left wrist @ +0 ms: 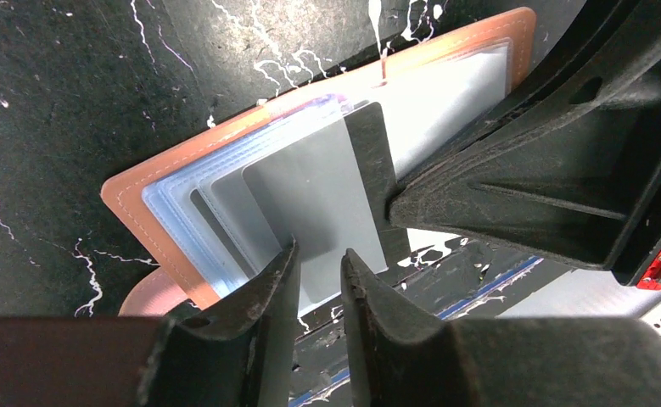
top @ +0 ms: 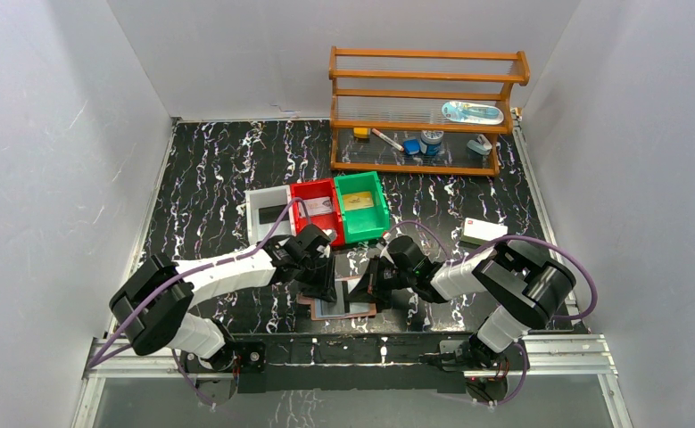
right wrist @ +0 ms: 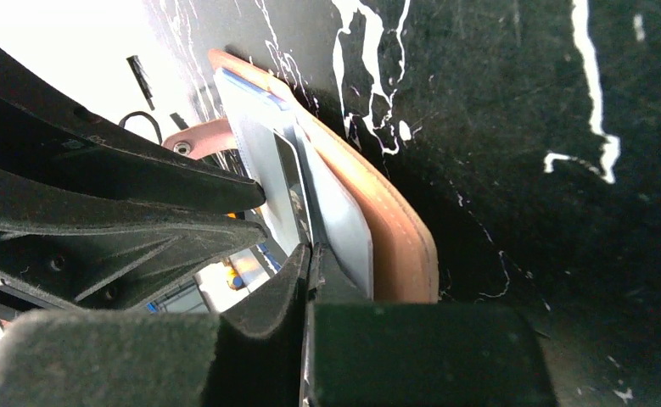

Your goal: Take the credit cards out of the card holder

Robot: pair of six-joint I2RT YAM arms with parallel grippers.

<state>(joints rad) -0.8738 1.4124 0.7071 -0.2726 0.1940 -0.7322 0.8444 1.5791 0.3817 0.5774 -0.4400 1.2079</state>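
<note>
1. Card holder: reddish-brown leather with stitched rim and rounded corners, lying open at the table's near edge, mid-width, between both grippers. We note pale, clear pockets fanned inside.
2. Grey card: smooth, matte, and partly out of its pocket toward the right.
3. Its dark end: thin and stiff, beside the grey part.
4. Left gripper: fingers narrowly parted, poised over the grey card's pocket.
5. Right gripper: fingers pressed together, pinching the card's dark end.
6. Bins, mid-table, side by side: white, red, green, just behind the grippers.
7. Wooden rack: far edge.
8. White box: right edge.
9. Open marbled black surface: far-left quarter.
</note>
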